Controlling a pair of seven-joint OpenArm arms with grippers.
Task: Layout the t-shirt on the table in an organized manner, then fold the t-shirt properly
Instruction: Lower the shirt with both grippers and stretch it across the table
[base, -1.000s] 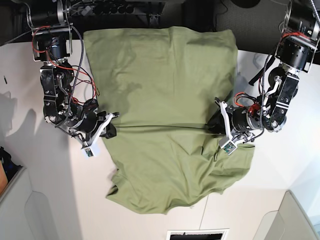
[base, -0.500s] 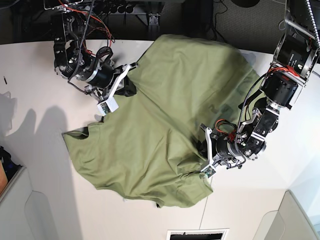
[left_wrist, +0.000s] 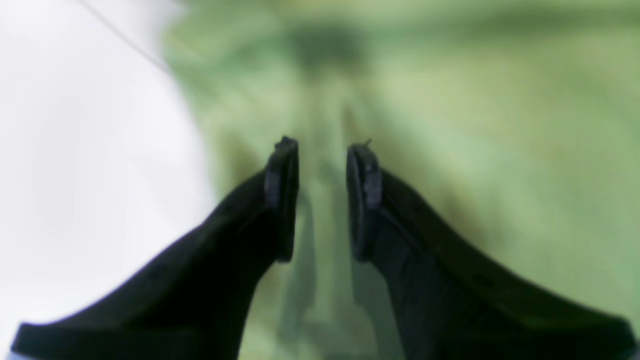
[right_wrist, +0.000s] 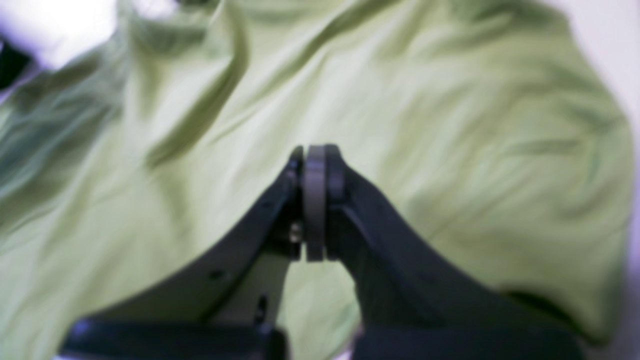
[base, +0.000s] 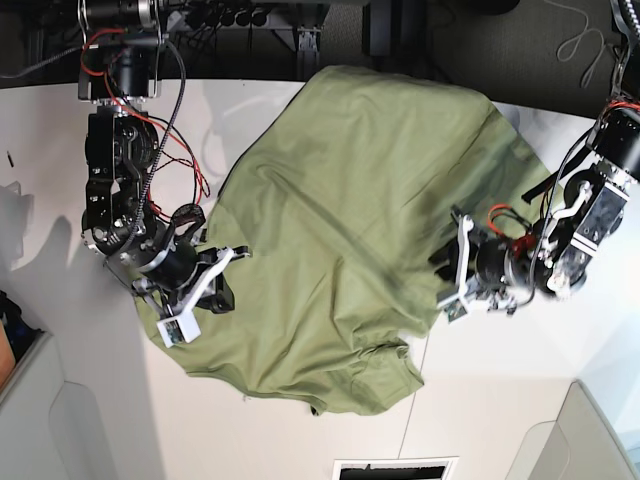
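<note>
t-shirt (base: 340, 230) lies rumpled on the table (base: 60, 200), spread diagonally from the far edge down to the near centre, wrinkled, one corner overhanging the dark back edge. Right gripper (base: 222, 282) sits at the shirt's edge on the base view's left; in the right wrist view its pads (right_wrist: 315, 200) are pressed fully together, green cloth all round, but I can't tell if any fabric is actually pinched. Left gripper (base: 452, 270) is at the opposite edge; left wrist view shows fingers (left_wrist: 282, 195) narrowly apart with blurred green fabric running through the gap, contact unclear. Loose red and black wiring (base: 170, 150) hangs off the right arm over the table beside the shirt. Grey bin corners (base: 590, 440) sit at the near edges, clear of the cloth.
</note>
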